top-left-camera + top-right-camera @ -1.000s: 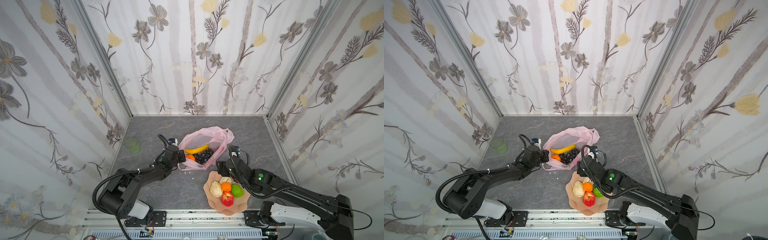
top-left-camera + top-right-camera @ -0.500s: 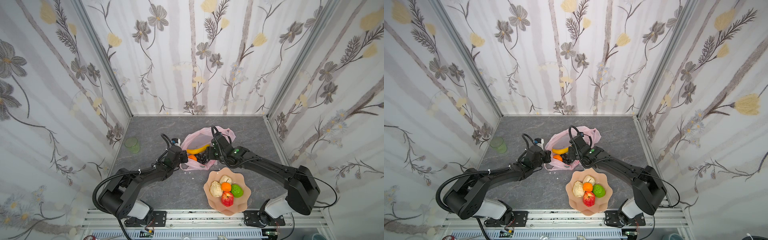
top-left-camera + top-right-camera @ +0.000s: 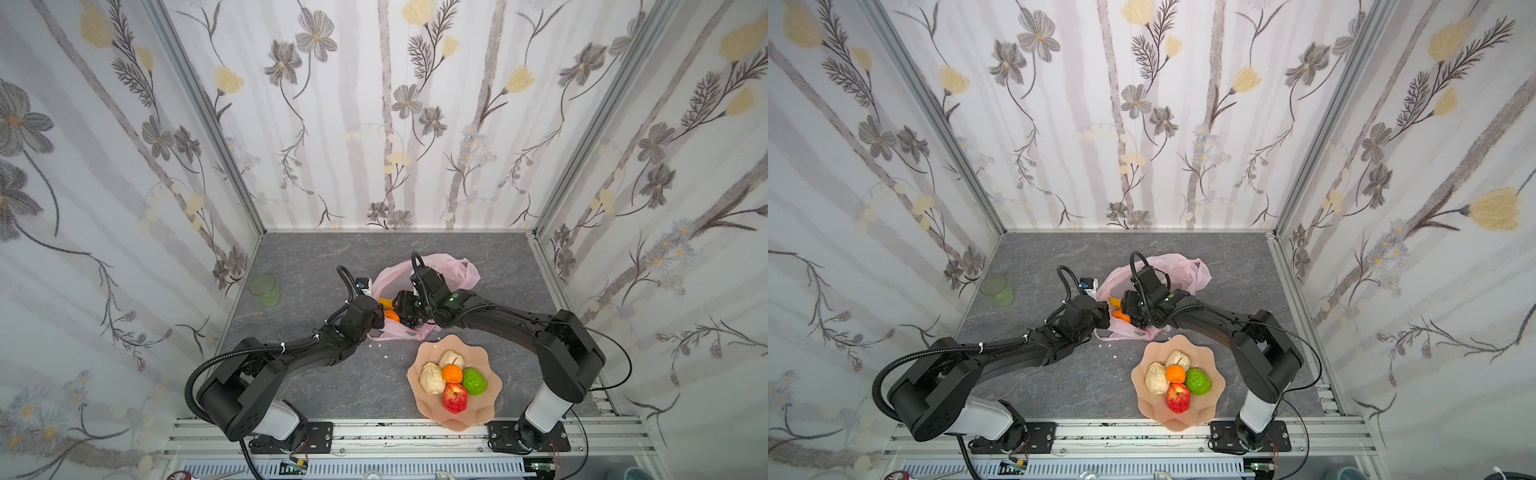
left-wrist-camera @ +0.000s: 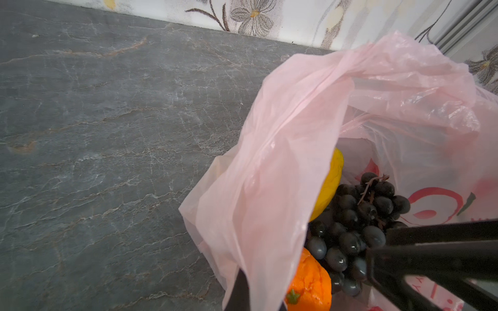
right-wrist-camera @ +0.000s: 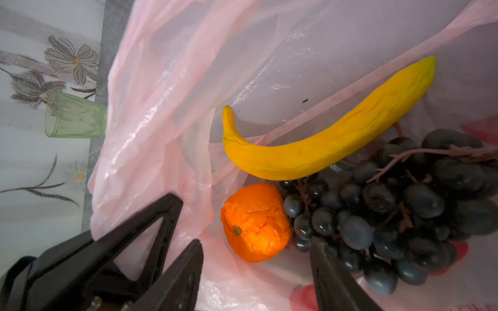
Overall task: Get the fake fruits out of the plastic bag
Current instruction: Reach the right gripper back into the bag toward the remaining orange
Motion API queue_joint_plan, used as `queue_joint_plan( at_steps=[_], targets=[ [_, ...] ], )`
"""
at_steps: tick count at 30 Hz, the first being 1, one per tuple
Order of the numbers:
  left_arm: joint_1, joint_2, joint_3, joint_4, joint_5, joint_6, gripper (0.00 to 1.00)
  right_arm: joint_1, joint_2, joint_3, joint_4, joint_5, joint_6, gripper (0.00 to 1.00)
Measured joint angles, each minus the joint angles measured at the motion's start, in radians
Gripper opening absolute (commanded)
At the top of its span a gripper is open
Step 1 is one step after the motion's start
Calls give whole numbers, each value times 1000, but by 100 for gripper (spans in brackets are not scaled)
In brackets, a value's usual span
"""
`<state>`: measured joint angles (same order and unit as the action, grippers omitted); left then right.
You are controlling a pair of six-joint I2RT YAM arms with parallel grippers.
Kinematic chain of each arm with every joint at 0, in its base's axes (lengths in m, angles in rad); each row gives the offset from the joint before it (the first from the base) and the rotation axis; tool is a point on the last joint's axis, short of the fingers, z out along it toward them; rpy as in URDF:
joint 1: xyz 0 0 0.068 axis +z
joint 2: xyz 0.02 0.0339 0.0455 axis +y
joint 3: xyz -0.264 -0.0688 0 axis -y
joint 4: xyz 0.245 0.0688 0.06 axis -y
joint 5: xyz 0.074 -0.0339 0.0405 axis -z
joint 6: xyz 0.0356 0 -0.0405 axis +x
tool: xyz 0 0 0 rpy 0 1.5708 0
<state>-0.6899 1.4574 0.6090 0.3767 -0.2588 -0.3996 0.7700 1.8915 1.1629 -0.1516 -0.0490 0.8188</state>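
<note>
The pink plastic bag [image 3: 453, 270] lies at mid-table with its mouth towards the arms. Three fake fruits show inside it in the right wrist view: a yellow banana [image 5: 336, 140], an orange [image 5: 256, 223] and a dark grape bunch [image 5: 404, 210]. My left gripper [image 3: 376, 322] is shut on the bag's near rim [image 4: 269, 215] and holds it up. My right gripper [image 5: 256, 243] is open inside the mouth, with its fingertips on either side of the orange's near end and not touching it. One fingertip [image 5: 320, 253] lies against the grapes.
A peach wavy plate [image 3: 490, 411] at the front right holds two beige pears, an orange [image 3: 452, 373], a green fruit [image 3: 474, 381] and a red apple [image 3: 454, 397]. A green cup [image 3: 264, 289] stands by the left wall.
My right gripper has swung from the plate across into the bag's mouth and its jaws have narrowed a little. My left gripper has kept its hold on the rim.
</note>
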Motion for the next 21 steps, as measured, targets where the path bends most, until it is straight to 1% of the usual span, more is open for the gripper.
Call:
queue_joint_plan(
  at_steps=[9, 14, 21],
  targets=[
    [-3, -2, 0, 0, 0, 0, 5, -19, 100, 56, 29, 13, 63, 63],
    [-4, -6, 0, 0, 1, 0, 5, -29, 128, 60, 28, 46, 89, 65],
    [-6, -11, 0, 0, 2, 0, 5, -57, 192, 97, 31, 53, 97, 68]
  ],
)
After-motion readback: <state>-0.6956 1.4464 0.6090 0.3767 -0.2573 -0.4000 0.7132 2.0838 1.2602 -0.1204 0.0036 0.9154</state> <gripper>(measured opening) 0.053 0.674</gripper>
